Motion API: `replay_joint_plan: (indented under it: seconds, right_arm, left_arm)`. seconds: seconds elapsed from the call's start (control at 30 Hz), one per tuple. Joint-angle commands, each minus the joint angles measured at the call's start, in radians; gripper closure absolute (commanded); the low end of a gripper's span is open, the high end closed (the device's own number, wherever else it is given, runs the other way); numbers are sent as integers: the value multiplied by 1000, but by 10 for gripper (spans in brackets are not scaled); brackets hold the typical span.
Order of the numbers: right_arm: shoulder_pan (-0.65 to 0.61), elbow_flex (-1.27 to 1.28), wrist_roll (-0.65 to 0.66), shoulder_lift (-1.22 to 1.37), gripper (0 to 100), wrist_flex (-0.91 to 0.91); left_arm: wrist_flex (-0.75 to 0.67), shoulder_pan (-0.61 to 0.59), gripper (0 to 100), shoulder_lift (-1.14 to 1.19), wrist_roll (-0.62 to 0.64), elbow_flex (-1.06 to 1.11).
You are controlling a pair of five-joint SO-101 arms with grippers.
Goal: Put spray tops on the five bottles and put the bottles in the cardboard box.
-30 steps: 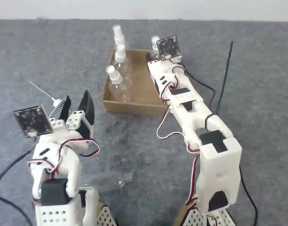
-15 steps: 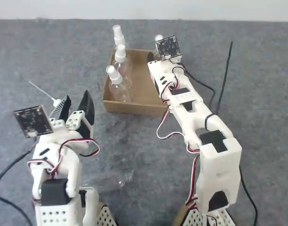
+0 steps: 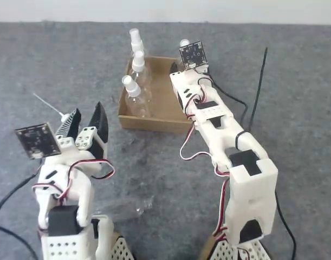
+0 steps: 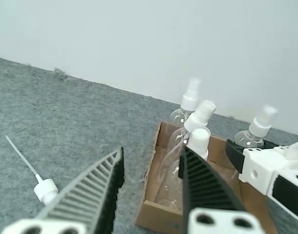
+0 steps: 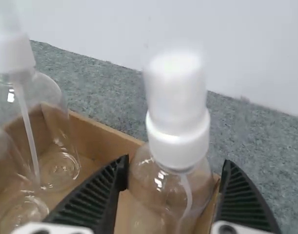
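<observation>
A cardboard box [image 3: 154, 122] sits at mid-table with three clear capped bottles [image 3: 135, 95] standing along its left side. My right gripper [image 5: 173, 163] is open around a fourth clear bottle [image 5: 175, 122] with a white spray top, standing upright in the box's far right corner [image 3: 183, 43]. My left gripper [image 3: 88, 110] is open and empty, high over the carpet left of the box. A loose white spray top [image 3: 64, 116] with its thin tube lies just left of it, also seen as the spray top [image 4: 45, 189] in the left wrist view.
A black cable [image 3: 257, 92] runs along the carpet right of the right arm. A clear bottle without a top lies on its side between the two arm bases. A white wall borders the far edge of the table.
The right gripper has opened and let go of the bottle in the box corner. The left arm has barely moved.
</observation>
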Motion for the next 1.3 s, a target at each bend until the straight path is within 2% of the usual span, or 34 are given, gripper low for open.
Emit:
replay_joint_plan:
  seconds: [0.0, 0.53, 1.27]
  right_arm:
    - [-18, -20, -8, -90, 749, 8]
    - [-13, 186, -3, -325, 752, 15]
    - [-12, 186, -3, -633, 753, 503]
  left_arm:
    - [-86, -2, 826, -6, 3, 19]
    - [-87, -5, 826, -6, 3, 21]
    - [-87, -6, 828, -6, 3, 22]
